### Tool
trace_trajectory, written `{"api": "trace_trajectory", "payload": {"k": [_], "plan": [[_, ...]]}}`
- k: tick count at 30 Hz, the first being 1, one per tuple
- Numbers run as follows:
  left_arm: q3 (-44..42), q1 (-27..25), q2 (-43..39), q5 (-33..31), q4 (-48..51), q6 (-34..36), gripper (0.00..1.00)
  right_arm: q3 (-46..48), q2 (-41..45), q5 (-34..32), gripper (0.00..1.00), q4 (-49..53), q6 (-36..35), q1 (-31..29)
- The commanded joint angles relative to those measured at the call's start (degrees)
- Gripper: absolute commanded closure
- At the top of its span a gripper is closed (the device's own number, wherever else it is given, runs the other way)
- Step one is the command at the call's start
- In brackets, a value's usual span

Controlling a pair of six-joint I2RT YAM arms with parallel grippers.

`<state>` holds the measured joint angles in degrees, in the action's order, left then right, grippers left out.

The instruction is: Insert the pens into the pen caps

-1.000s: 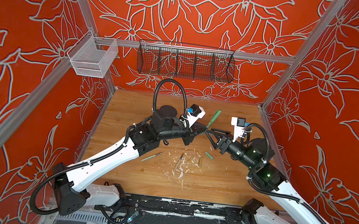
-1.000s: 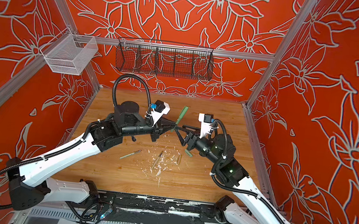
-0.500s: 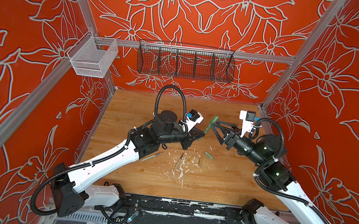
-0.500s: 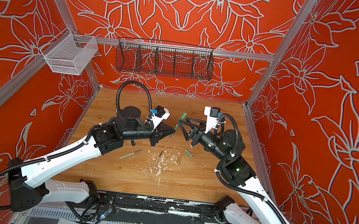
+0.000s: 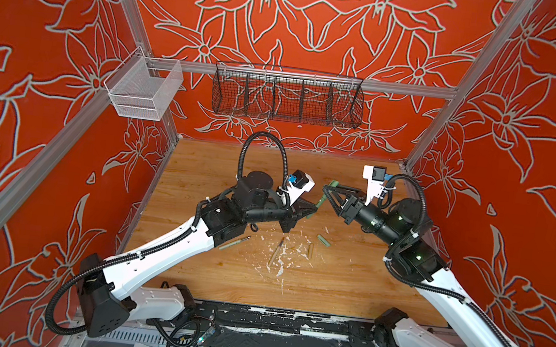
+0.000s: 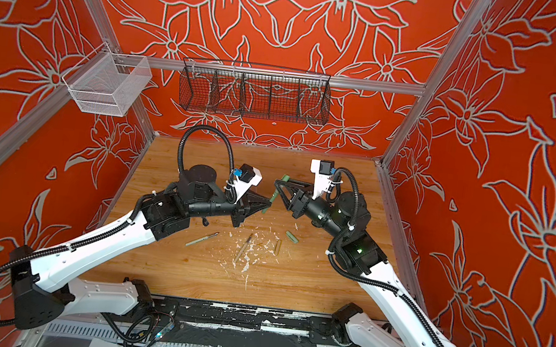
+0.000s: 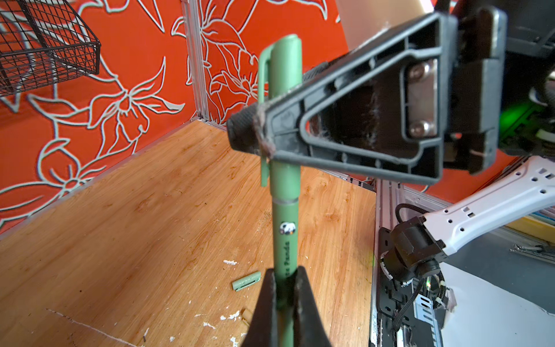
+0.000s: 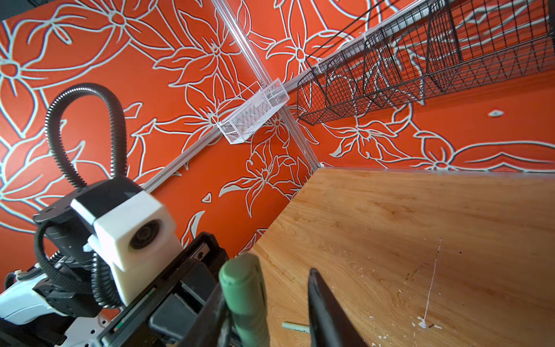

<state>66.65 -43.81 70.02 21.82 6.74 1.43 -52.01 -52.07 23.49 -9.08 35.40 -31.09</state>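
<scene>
My left gripper (image 7: 285, 279) is shut on the lower barrel of the dark green pen (image 7: 285, 234), holding it above the table's middle (image 5: 318, 204). The dark green pen cap (image 7: 284, 90) sits on the pen's far end. My right gripper (image 8: 268, 281) straddles that cap (image 8: 244, 288). One finger lies against the cap and the other stands apart from it. In both top views the two grippers' tips are apart, with a stretch of the pen between them. On the wood lie the pale green pen (image 5: 235, 242), tan pen (image 5: 276, 250), tan cap (image 5: 310, 250) and pale green cap (image 5: 322, 240).
White paint flecks (image 5: 280, 265) are scattered around the loose pens. A black wire basket (image 5: 287, 95) hangs on the back wall and a white mesh basket (image 5: 143, 89) on the left wall. Red walls close in three sides of the wooden table (image 5: 200, 158).
My right gripper has risen to the pen's capped end and its jaws have narrowed around the cap. The left gripper, still holding the pen, has tilted it lower and moved slightly down.
</scene>
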Motion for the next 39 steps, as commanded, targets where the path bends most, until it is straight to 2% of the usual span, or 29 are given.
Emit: {"api": "trace_trajectory", "payload": {"k": [1,12,16,26,39], "plan": [[0.4,0.0,0.0,1.0,-1.3,0.1,1.00,-1.6,0.4,0.7,0.62,-2.5,1.0,0.5],[1.4,0.0,2.5,0.5,-0.4,0.2,1.00,-1.6,0.0,0.8,0.84,-2.5,1.2,0.8],[2.3,0.0,2.9,-0.6,-0.2,0.5,1.00,-1.0,-0.7,1.4,1.00,-2.4,2.0,0.8],[8.2,0.0,5.1,-1.7,0.2,3.0,1.00,2.3,-2.2,5.7,1.00,-3.4,5.8,0.7],[14.0,0.7,7.3,-2.8,0.7,5.1,1.00,7.5,-1.9,8.4,1.00,1.6,5.4,-0.9]]}}
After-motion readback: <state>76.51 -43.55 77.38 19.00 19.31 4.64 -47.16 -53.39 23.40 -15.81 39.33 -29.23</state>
